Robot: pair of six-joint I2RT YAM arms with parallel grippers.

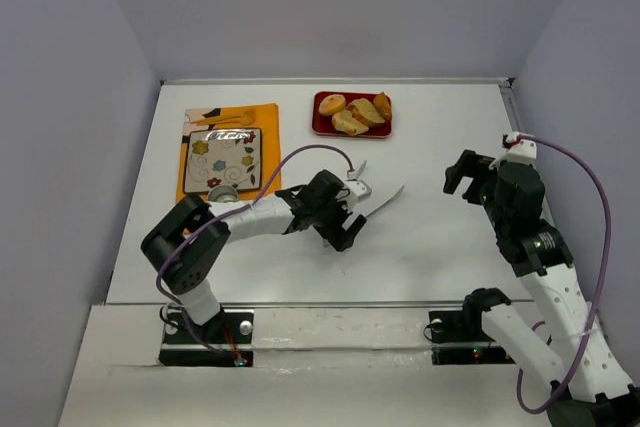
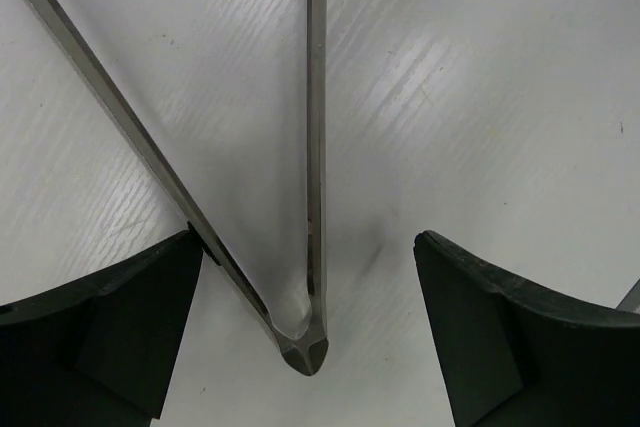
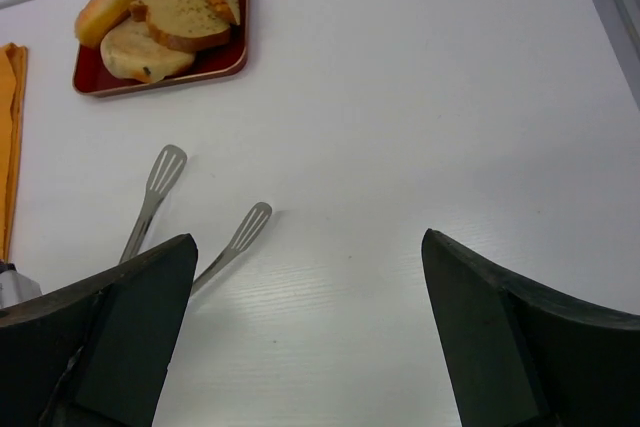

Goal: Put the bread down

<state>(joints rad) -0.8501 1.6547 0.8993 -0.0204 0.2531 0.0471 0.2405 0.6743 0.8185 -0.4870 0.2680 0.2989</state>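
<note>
The bread (image 1: pixel 355 114) sits in the red tray (image 1: pixel 320 129) at the far middle of the worktop (image 1: pixel 440 127), well apart from both arms. The pieces lie in a row, so the heap's long axis runs left to right, with a wedge propped up at its right end.

The left gripper (image 1: pixel 345 219) has its fingers (image 2: pixel 110 337) spread wide on either side of the hinge end of the tongs (image 2: pixel 316 147) and grips nothing. The tongs lie with the hinge near and the tips splayed far-right, roughly toward the tray.

The main risk is the squeeze. One tong arm is against the left finger while the other is clear of the right finger, so an uneven close would likely swing the tongs or pop them out. A hold this close to the hinge may also shut the tips poorly.

The right gripper (image 3: pixel 308 247) hovers over the right side, fingers open and empty.
</note>
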